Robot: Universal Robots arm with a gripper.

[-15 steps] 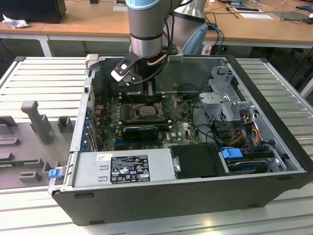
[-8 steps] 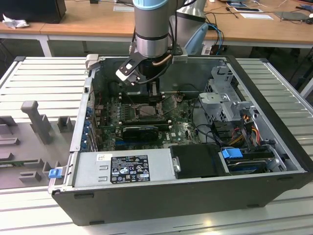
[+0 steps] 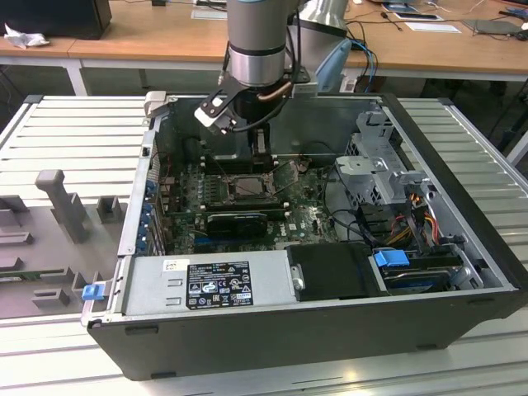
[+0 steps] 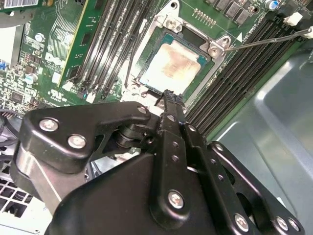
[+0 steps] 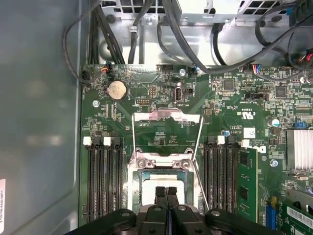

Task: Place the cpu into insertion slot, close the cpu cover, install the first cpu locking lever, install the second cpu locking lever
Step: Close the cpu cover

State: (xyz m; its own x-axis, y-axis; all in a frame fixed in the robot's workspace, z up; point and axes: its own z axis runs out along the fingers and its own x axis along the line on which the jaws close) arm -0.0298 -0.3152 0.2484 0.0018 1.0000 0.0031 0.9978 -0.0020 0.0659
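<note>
The cpu (image 5: 164, 179) (image 4: 171, 63), a pale silvery-beige square, lies flat in the insertion slot (image 5: 142, 165) (image 4: 217, 47) on the green board inside the open case (image 3: 247, 186). My gripper (image 5: 165, 192) (image 4: 168, 95) (image 3: 246, 157) hangs just over the chip's near edge, fingers shut together with nothing between them. In the first wrist view the cpu cover (image 5: 168, 116) appears tipped up from the socket's far end, with the board showing through its window. A thin wire lever (image 4: 274, 39) (image 5: 201, 188) sticks out beside the socket.
Black memory slots (image 5: 102, 181) flank the socket, and a green memory stick (image 5: 243, 181) stands in one. Black cables (image 5: 195, 54) loop over the board's far edge. In the exterior view a grey power supply (image 3: 210, 280) and a metal drive cage (image 3: 379, 169) crowd the case.
</note>
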